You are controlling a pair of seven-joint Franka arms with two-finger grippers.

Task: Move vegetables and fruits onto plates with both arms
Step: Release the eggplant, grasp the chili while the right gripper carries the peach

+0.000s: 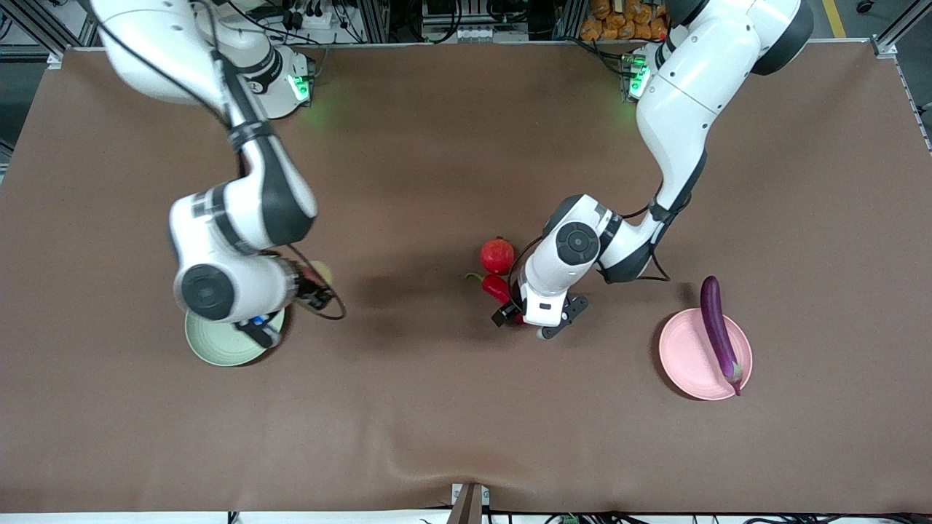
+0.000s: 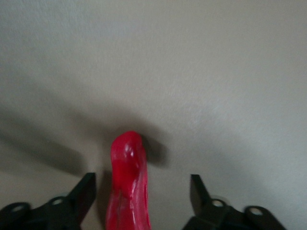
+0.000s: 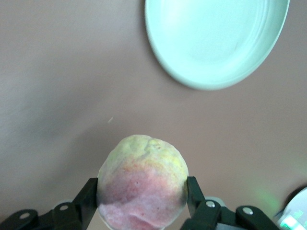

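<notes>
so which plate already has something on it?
The pale pink plate, toward the left arm's end: the purple eggplant lies across it. The pale green plate is bare.

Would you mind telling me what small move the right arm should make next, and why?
Probably carry the yellow-green fruit sideways until it hangs over the green plate, then lower it. The right gripper is shut on the fruit above bare table, and the plate is empty. Meanwhile, the left gripper is open around the chili pepper.
</notes>
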